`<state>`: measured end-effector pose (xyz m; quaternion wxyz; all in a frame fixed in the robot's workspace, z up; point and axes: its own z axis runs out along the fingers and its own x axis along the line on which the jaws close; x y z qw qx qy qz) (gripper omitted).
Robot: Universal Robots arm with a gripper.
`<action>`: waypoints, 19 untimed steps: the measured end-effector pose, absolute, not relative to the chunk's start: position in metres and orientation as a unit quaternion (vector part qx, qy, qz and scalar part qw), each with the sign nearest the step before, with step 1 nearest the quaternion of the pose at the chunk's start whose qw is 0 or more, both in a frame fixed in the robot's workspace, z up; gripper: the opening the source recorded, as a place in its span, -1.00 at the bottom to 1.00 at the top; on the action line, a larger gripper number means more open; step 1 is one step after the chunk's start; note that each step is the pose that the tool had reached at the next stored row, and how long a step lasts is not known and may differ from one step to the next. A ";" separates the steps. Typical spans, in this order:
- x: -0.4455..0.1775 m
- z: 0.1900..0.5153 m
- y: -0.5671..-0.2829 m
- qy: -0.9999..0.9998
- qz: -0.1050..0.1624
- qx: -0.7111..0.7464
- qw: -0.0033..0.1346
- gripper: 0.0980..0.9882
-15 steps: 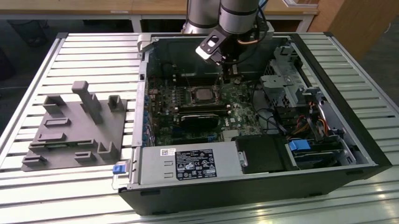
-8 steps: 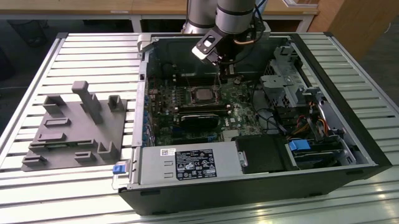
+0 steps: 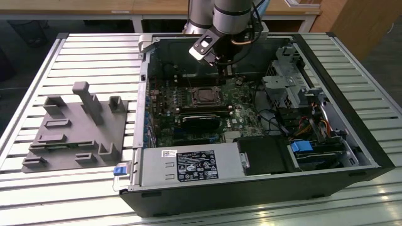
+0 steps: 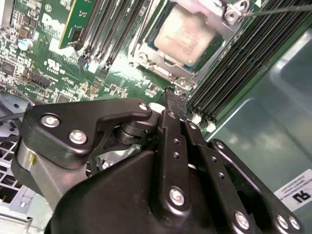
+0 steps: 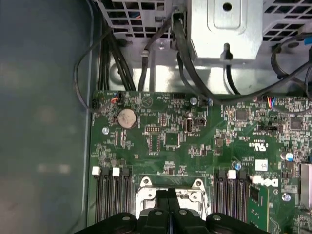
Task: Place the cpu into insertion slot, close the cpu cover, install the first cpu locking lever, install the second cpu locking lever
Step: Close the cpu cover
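- The jaws are pressed together, with no gap between them and nothing held.
- The gripper (image 4: 176,97) points its tip down at the rim of the cpu cover (image 4: 158,59). It is very close to the rim, but I cannot tell if it touches.
- The cpu (image 4: 184,36) is in the insertion slot (image 3: 204,95), and its pale top shows through the hole in the cover.
- The cover looks like it lies flat over the cpu, so I think those two steps are done.
- A thin metal rod (image 4: 278,9) sticks out from the far corner of the cover. I think it is one of the locking levers, and it looks not yet tucked in.
- So I think the step in hand is a locking lever.
- This job calls for a small, slow push with the closed tip, right on the thin rod. The tip could slip off and bump the green board (image 5: 170,136).
- Long black slots (image 4: 229,83) run just beside the cover, so there is little room.
- A round silver battery (image 5: 127,117) sits farther off on the board.
- In the exterior view, the arm reaches down into the open computer case (image 3: 351,141).
- A grey holder (image 3: 75,127) rests on the table at the exterior view's left, well apart from the case.
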<state>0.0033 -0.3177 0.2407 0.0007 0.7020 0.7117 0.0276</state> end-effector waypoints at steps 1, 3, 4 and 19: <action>0.002 0.241 -0.318 0.712 0.028 0.702 0.001 -0.96; 0.000 0.241 -0.318 0.712 0.028 0.702 0.001 -0.96; -0.001 0.241 -0.318 0.712 0.028 0.702 0.001 -0.96; -0.014 0.236 -0.318 0.712 0.028 0.702 0.001 -0.96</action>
